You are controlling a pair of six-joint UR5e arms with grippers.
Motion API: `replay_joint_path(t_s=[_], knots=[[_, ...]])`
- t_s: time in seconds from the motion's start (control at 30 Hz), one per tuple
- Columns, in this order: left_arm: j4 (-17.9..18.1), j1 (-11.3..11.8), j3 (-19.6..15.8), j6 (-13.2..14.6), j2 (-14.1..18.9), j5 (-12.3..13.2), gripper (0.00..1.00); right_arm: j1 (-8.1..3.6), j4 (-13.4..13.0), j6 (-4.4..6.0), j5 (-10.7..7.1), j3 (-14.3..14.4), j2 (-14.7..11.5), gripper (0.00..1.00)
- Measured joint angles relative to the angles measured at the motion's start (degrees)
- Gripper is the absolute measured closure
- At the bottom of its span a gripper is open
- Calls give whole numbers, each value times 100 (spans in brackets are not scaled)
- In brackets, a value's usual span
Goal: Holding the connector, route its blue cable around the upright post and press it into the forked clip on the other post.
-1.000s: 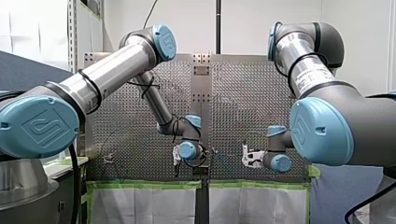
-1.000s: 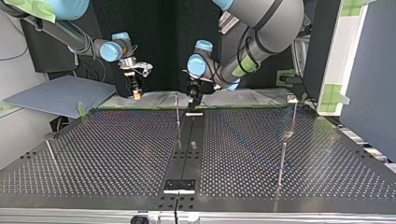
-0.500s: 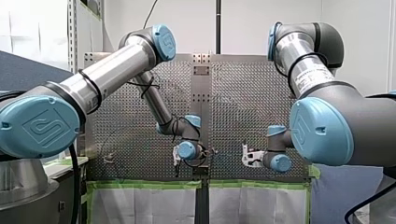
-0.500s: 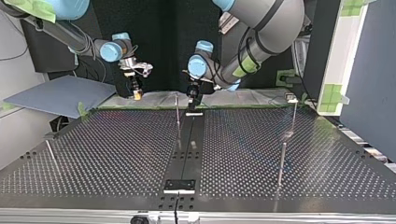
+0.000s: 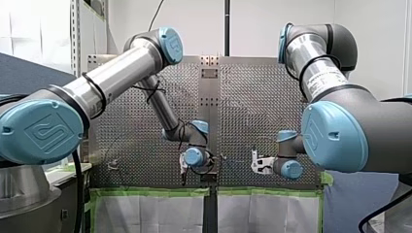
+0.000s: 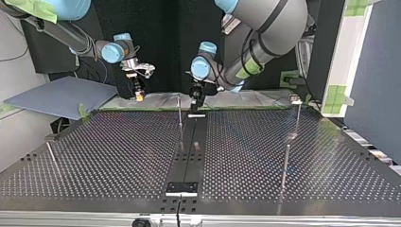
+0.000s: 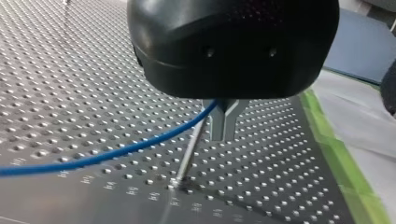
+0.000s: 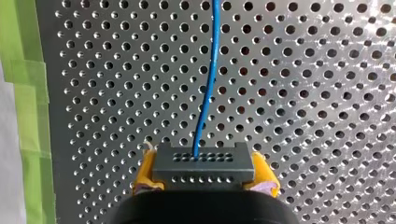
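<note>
— While the connector [image 8: 204,163] is clamped between the yellow pads [image 8: 145,170] of the right gripper [image 8: 205,174], how is it pointed?

— Its long side is laid across the pads. The blue cable [image 8: 208,84] is led out of its face, straight across the perforated panel [image 8: 303,93].

— What is shown only by the left wrist view?

— The metal fingers [image 7: 223,122] of the left gripper [image 7: 222,136] are seen closed on the cable, just beside the upright post [image 7: 189,154]. From the top view the cable cannot be made out.
</note>
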Motion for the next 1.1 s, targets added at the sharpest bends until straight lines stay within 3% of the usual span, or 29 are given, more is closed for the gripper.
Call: replay_joint_path(t_s=[0.2, 0.5, 1.1], knots=[[24, 8, 80, -62, -210, 81, 98, -24, 25, -4, 61, -15, 7, 100], [-16, 79, 227, -114, -243, 195, 98, -49, 36, 19, 81, -65, 15, 100], [-496, 108, 775, -114, -245, 254, 98, -153, 211, 84, 120, -316, 31, 100]])
